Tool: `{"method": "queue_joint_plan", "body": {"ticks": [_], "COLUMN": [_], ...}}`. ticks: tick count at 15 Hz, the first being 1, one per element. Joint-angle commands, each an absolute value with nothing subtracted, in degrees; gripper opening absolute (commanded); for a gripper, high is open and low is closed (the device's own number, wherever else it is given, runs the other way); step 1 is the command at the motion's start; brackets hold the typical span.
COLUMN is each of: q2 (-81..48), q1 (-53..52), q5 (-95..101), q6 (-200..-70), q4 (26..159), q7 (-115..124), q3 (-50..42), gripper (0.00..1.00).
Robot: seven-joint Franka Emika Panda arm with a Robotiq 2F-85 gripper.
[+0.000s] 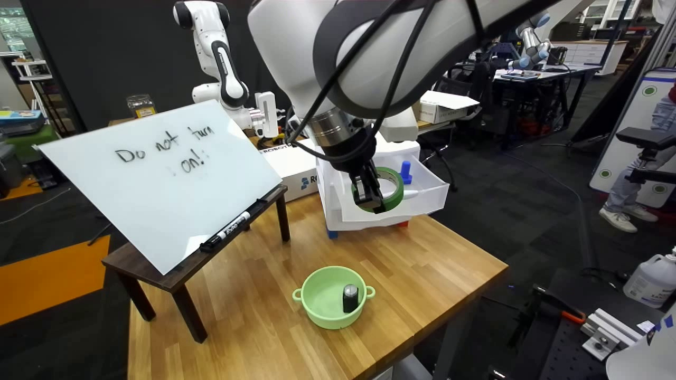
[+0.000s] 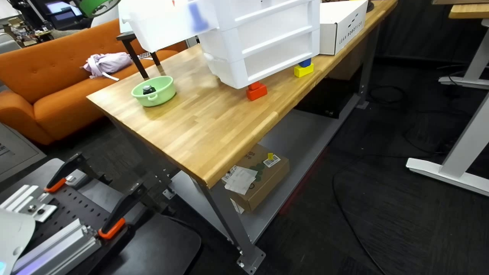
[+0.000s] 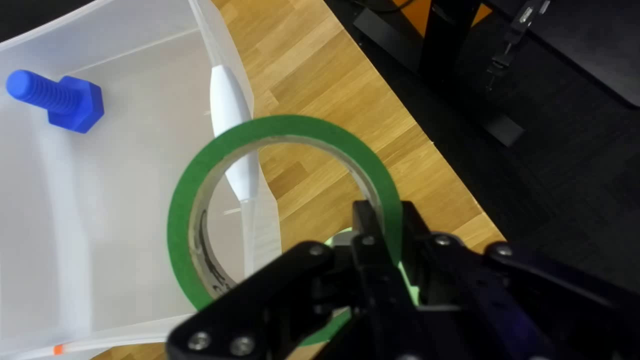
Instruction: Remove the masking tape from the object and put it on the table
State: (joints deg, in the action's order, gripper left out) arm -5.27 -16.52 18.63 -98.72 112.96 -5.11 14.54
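Observation:
The masking tape is a green roll [image 1: 397, 198], held in the air at the front of the open translucent white drawer [image 1: 430, 195]. It also shows in the wrist view [image 3: 180, 235], and its lower part shows at the top edge of an exterior view [image 2: 88, 8]. My gripper [image 1: 372, 203] is shut on the roll's rim, one finger inside the ring and one outside, as the wrist view [image 3: 386, 217] shows. In the wrist view the roll overlaps the drawer's front wall and the table behind it. The wooden table [image 1: 253, 311] lies below, also in an exterior view [image 2: 191, 126].
A blue bolt [image 3: 75, 102] lies in the drawer. A light green bowl [image 1: 322, 298] holding a dark object [image 1: 350, 301] stands on the table. A small dark table [image 1: 195, 274] bears a slanted whiteboard [image 1: 158, 174]. Coloured blocks [image 2: 256, 91] sit at the drawer unit's base.

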Motion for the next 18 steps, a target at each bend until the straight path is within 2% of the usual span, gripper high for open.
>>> {"method": "queue_joint_plan", "body": {"ticks": [1,18], "q2": [-8.13,-14.89], "q1": [-17.36,-18.05], "q5": [21.41,20.99], "q6": [-94.53,-93.1], "q4": [109.52,107.5], "q7": [-4.97,-7.15], "q3": [15.3,14.93], "gripper": [0.04,0.04]}}
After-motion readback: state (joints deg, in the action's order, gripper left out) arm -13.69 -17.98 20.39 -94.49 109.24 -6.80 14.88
